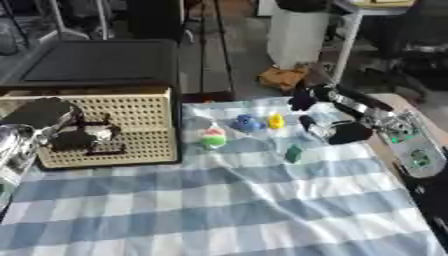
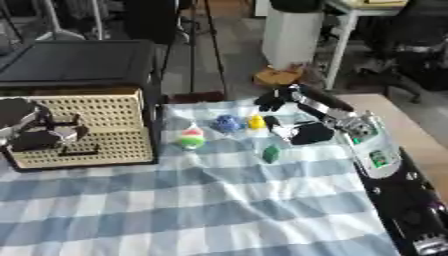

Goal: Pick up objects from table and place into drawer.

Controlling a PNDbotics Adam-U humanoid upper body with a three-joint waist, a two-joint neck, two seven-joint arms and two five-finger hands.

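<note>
Left hand sits against the front of the drawer, a perforated cream unit at the left of the surface. Fingers appear curled at the drawer face, maybe on a dark handle; cannot tell if they hold anything

Four small items lie in a loose row on the checked cloth, right of the drawer: a green-and-pink toy, a blue toy, a yellow toy, and a dark green piece set nearer the camera

Right hand reaches in from the right, just beside the yellow toy and above the green piece. Fingers look partly curled and nothing is visibly in them, but the hand is too dark to say how far open

Judgement: right hand is the nearer one; the toys lie to its left, the yellow closest. None shows a clear long axis
</note>
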